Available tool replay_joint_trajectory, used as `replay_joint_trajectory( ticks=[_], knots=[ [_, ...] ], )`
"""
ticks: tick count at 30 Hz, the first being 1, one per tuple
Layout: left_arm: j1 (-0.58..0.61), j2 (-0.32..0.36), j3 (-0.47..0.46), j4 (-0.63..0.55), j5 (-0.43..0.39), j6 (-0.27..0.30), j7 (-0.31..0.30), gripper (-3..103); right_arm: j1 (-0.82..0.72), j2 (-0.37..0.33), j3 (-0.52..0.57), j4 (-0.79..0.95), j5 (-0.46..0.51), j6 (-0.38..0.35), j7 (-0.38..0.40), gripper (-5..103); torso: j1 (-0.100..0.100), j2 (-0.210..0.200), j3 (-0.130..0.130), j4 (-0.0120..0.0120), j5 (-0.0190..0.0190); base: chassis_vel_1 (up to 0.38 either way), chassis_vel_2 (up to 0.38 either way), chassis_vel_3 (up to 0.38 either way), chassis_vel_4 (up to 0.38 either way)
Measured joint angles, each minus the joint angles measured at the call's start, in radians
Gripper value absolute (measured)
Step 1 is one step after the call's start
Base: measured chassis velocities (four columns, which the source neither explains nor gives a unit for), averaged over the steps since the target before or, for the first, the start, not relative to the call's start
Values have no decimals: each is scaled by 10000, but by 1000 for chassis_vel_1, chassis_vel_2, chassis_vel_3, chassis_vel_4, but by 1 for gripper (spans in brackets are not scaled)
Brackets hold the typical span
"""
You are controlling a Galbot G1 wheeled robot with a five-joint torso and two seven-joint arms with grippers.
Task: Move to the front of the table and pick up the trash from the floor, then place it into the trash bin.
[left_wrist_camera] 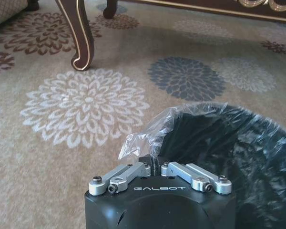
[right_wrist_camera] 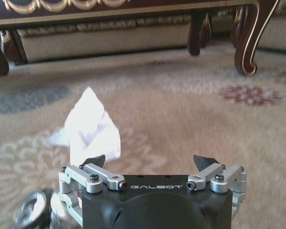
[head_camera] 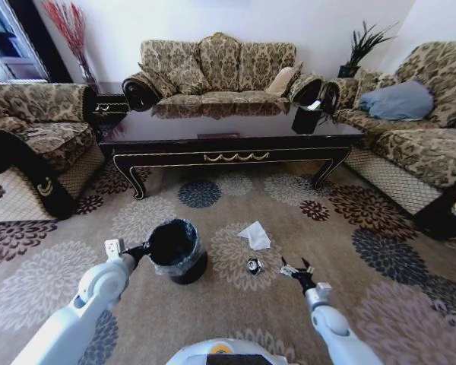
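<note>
The trash bin stands on the carpet in front of the table, lined with a clear bag. My left gripper is at the bin's near-left rim, its fingers shut on the clear crinkled edge of the liner. A crumpled white tissue lies to the right of the bin. A small black-and-white piece of trash sits just in front of the tissue. My right gripper hovers low and open beside that piece, with the tissue ahead of it and the small piece at its side.
Sofas ring the floral carpet on the left, back and right. The table's curved legs stand beyond the tissue. A dark side cabinet sits at the back left. Open carpet lies to the right of my right arm.
</note>
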Motion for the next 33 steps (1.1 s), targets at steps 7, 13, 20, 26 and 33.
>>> replay_joint_trajectory(
  ticks=[7, 13, 20, 26, 33],
  knots=[
    [390, -192, -146, -190, 161, -36, 100, 4, 593, 273, -210, -1188, -103, 46, -1, 100, 0, 1, 0, -5, -2, 0, 0, 0, 0],
    [483, -206, -172, -266, 224, -35, 70, 4, 876, 326, -317, -1745, -111, 90, 0, 100, 0, 0, 0, -2, -1, 0, 0, 0, 0],
    [373, -159, -87, -281, 202, -26, 7, 4, 1086, 416, -535, -1960, -275, 118, 62, 101, 0, 1, 0, -6, -3, 0, 0, 0, 0],
    [330, -34, -89, -296, 86, 11, -83, 4, 1530, 731, -605, -2692, -855, 118, 256, 83, 0, 1, 0, -1, 0, 0, 0, 0, 0],
    [276, 36, -107, -398, -50, 25, -163, 4, 1546, 802, -560, -2756, -1062, 132, 435, 56, 0, 1, 0, -4, -2, 0, 0, 0, 0]
  ],
)
